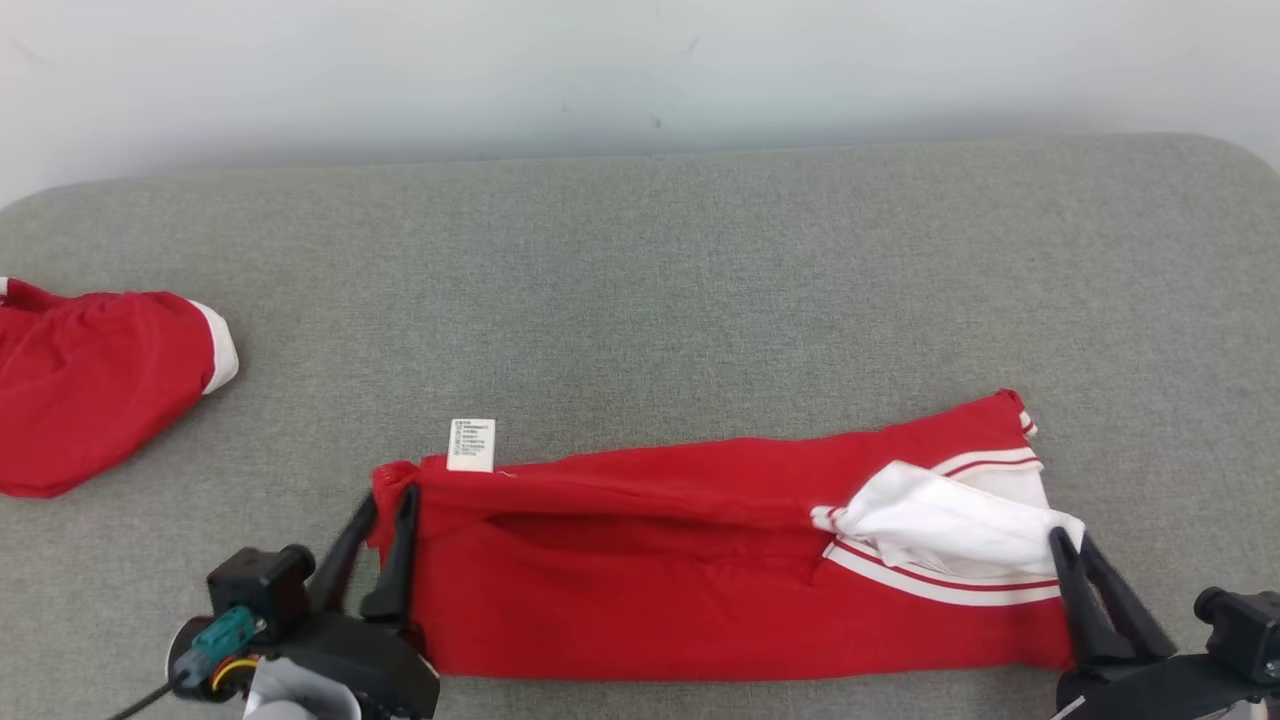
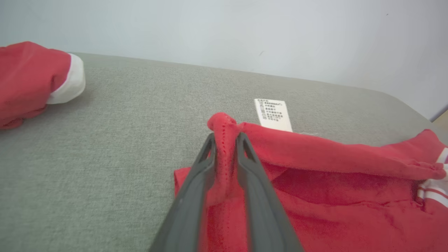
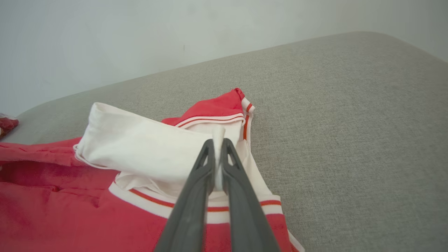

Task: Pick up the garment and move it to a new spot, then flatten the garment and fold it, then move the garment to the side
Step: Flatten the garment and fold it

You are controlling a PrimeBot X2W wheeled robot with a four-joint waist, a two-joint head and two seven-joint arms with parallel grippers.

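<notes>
Near the front edge of the grey padded surface [image 1: 640, 300], fingers pointing away from the robot, the left gripper [image 1: 388, 497] clasps a red fold of the garment [image 1: 650, 580] with jaws barely parted, while the right gripper [image 1: 1070, 538] pinches its white cloth tight.

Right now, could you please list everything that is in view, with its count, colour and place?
garment: one, red with white striped trim and a white part at its right end, lying along the near edge of the surface.
label: one, white with dark print, at the garment's far left corner.
second garment: one, red with a white cuff, at the far left of the surface, apart from the first.
padded surface: one, grey, under everything.
wall: one, pale, behind the surface.
left pincer: one, dark, closed on a red fold at the garment's left end.
right pincer: one, dark, closed on the white part at the garment's right end.
</notes>
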